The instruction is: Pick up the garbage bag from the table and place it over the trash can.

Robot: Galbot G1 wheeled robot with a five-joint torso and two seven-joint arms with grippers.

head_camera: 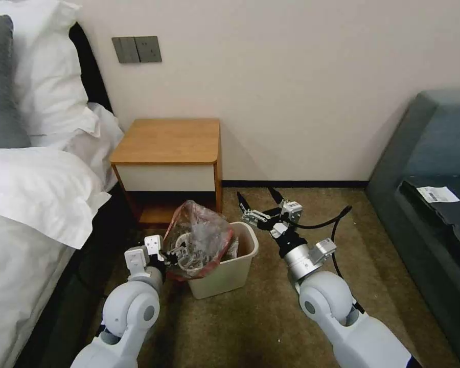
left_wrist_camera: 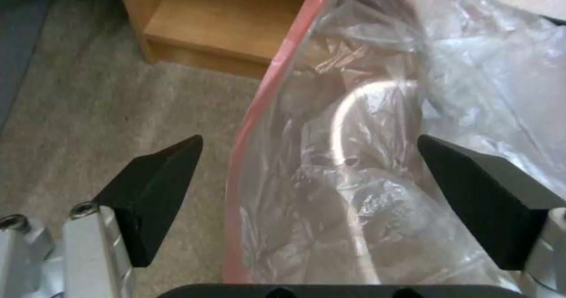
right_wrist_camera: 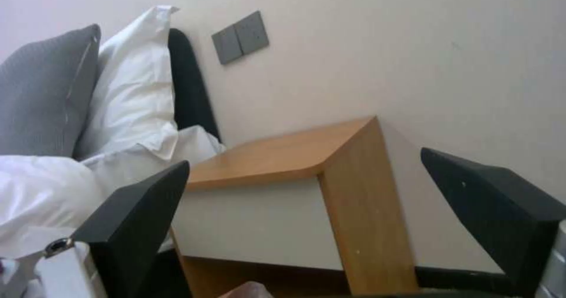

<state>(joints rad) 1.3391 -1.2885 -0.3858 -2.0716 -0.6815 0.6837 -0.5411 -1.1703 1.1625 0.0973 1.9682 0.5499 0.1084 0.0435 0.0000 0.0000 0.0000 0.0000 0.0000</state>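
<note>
Left gripper (head_camera: 169, 254) sits nearest you, low by the bin's left side, fingers spread wide and released, the bag's red band running between them without being pinched. Right gripper (head_camera: 260, 205) hovers above the bin's right rim, fingers also apart, gripping nothing.

Garbage bag (head_camera: 202, 236) is off the table (head_camera: 168, 140) and bunched in the mouth of the trash can (head_camera: 230, 273), puffed up above the rim on the left; the right rim looks bare.

To finish well, you likely need each claw to take the red band at opposite sides and draw it outward and down over the rolled lip. Go gently: thin film tears and slips.

Inside the bin: just crumpled bag; no rubbish that you can make out.
</note>
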